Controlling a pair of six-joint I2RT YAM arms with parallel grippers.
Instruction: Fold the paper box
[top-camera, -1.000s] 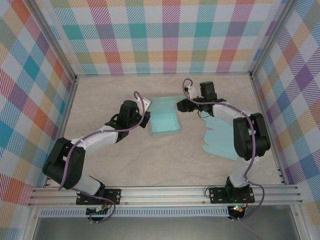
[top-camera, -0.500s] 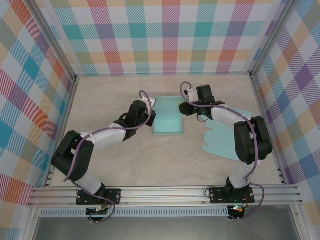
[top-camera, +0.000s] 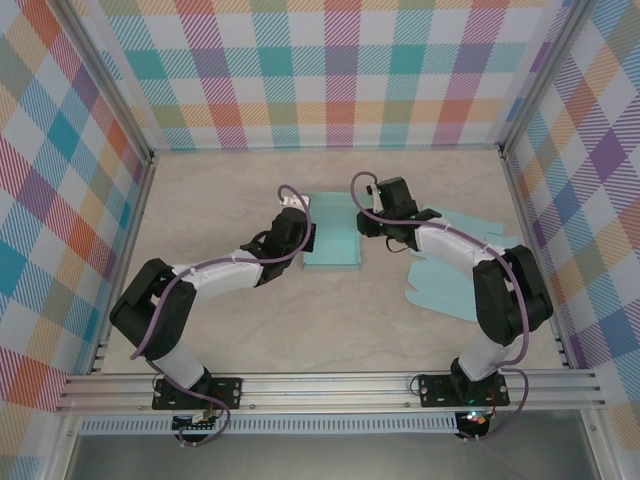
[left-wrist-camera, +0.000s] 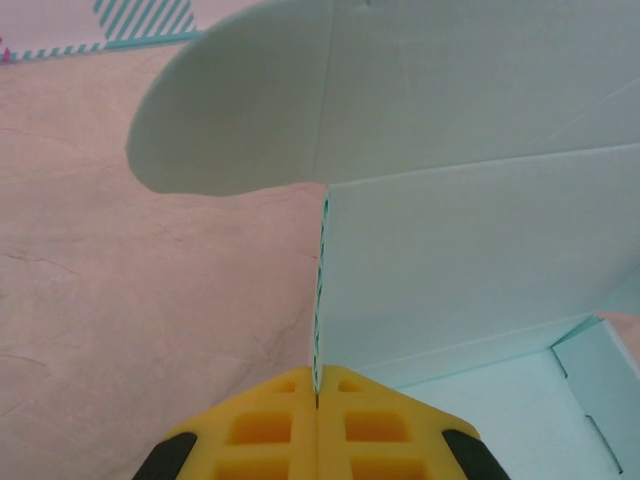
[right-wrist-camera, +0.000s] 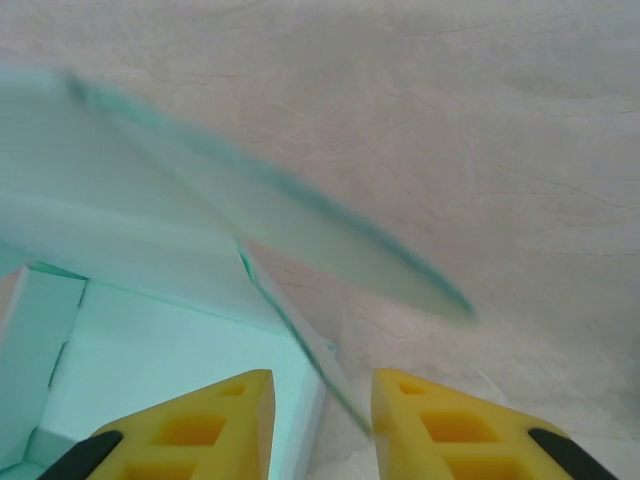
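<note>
The teal paper box (top-camera: 331, 238) stands at the middle of the table between both grippers. My left gripper (top-camera: 303, 237) is at its left side. In the left wrist view the yellow fingers (left-wrist-camera: 262, 432) of that gripper (left-wrist-camera: 318, 376) are shut on the upright edge of the box's left wall (left-wrist-camera: 450, 270), with a rounded flap (left-wrist-camera: 250, 110) above. My right gripper (top-camera: 367, 226) is at the box's right side. In the right wrist view this gripper (right-wrist-camera: 322, 385) is open, and the thin right wall (right-wrist-camera: 300, 335) runs between its fingers, unclamped. The box floor (right-wrist-camera: 170, 350) lies to the left.
Flat teal paper sheets (top-camera: 450, 285) lie on the table right of the box, under the right arm. Checked walls (top-camera: 330, 80) close in the back and both sides. Bare tabletop (top-camera: 300, 330) stretches in front of the box.
Both grippers have closed in on the box from either side. The box is still open. The right jaws have narrowed around the right wall.
</note>
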